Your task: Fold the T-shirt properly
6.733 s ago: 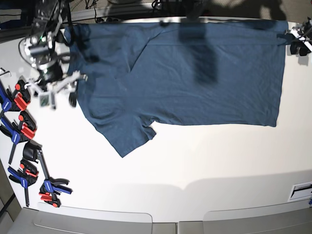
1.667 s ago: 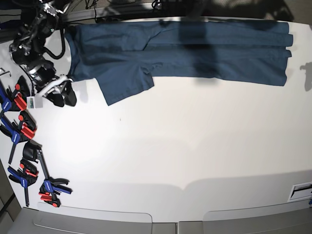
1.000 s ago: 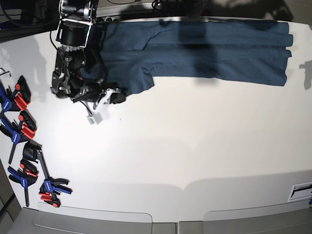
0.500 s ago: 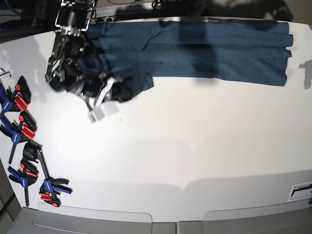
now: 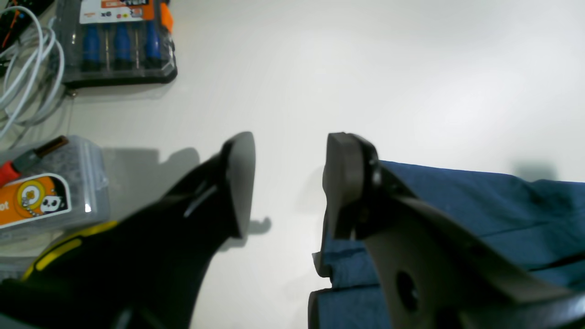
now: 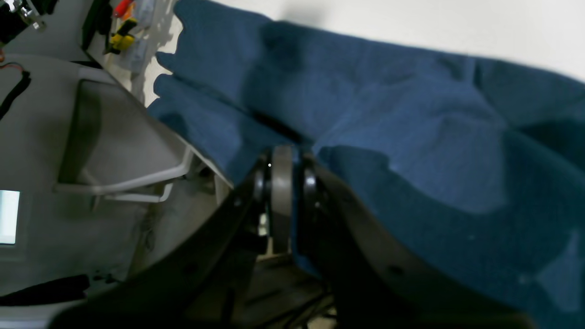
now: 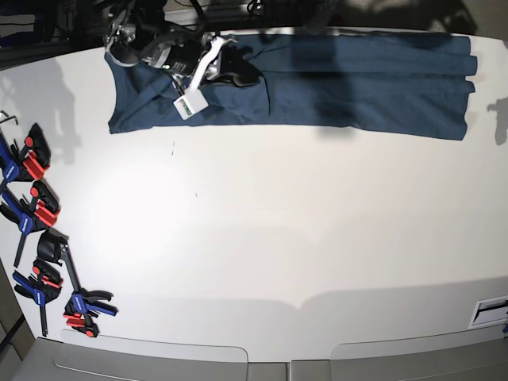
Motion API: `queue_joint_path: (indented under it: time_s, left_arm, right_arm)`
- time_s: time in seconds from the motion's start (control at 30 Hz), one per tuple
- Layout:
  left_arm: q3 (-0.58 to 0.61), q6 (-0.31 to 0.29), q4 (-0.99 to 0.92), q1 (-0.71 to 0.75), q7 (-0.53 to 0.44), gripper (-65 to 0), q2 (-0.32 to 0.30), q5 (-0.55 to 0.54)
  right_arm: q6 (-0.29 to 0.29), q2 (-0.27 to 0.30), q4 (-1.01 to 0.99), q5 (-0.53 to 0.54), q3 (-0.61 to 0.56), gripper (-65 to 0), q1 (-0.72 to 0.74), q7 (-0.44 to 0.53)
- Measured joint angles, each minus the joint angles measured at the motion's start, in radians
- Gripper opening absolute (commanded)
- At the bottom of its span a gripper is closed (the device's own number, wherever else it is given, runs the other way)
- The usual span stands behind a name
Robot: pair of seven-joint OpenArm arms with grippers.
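The dark navy T-shirt [image 7: 357,79] lies as a long folded band along the table's far edge. My right gripper [image 7: 246,75] is over its left part, shut on a pinch of the shirt's fabric [image 6: 388,137], as the right wrist view [image 6: 283,160] shows. The sleeve lies turned up onto the shirt's body. My left gripper [image 5: 290,183] is open and empty, high above the white table, with the shirt's hem corner [image 5: 457,205] beside its right finger. The left gripper is out of the base view.
Several blue and red clamps [image 7: 32,214] lie along the table's left edge. Near the left gripper are a screwdriver case [image 5: 119,41], a clear box with an orange label [image 5: 41,196] and white cables [image 5: 23,68]. The white table [image 7: 278,238] stretches in front of the shirt.
My right gripper has carried the sleeve up and to the right, from below the band onto the shirt's body. The sleeve no longer hangs out over the table.
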Motion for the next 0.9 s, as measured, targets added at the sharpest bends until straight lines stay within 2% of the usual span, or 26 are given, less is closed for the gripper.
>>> queue_joint_path:
  time_s: [0.03,0.1,0.13,0.17,0.33,0.53,0.6,0.7,0.8,0.9]
  left_arm:
    - [0.000,0.000,0.000,0.000,0.000,-41.5,0.000,0.000]
    - [0.000,0.000,0.000,0.001,0.000,-40.0,0.000,0.000]
    - [0.000,0.000,0.000,0.003,-0.001,-38.6,0.000,-0.001]
    - [0.000,0.000,0.000,0.010,-0.002,-37.6,0.000,-0.001]
    - [-0.001,0.001,0.000,0.076,-0.003,-36.6,0.011,0.000]
    - [0.000,0.000,-0.076,0.096,-0.008,-35.2,0.105,-0.001]
    - [0.000,-0.008,-0.149,0.097,-0.030,-35.3,0.122,0.003]
    - [0.000,-0.008,-0.267,0.094,-0.027,-33.6,0.126,-0.060]
    - [0.000,-0.008,-0.349,0.094,-0.004,-31.8,0.126,-0.145]
    - [0.000,-0.008,-0.389,0.093,0.000,-31.8,0.130,-0.155]
  right_arm:
    - [0.000,0.001,0.000,-0.011,0.000,-64.9,0.001,0.000]
    - [0.001,0.001,0.000,-0.011,0.000,-47.7,0.002,0.028]
    - [0.000,0.001,0.000,-0.011,0.000,-40.9,0.002,0.037]
    - [0.000,0.001,0.000,-0.011,0.000,-37.2,0.002,0.045]
    - [0.000,0.000,0.000,-0.011,0.002,-36.7,0.024,0.073]
    - [0.000,0.002,0.000,-0.016,0.065,-36.8,0.121,0.095]
    - [0.000,0.000,0.000,-0.068,0.101,-36.8,0.140,0.134]
    - [-0.001,0.002,0.000,-0.137,0.155,-36.8,0.163,0.167]
    - [-0.001,0.017,0.000,-0.139,0.188,-36.8,0.173,0.192]
    - [0.000,0.044,0.000,-0.142,0.197,-36.8,0.172,0.199]
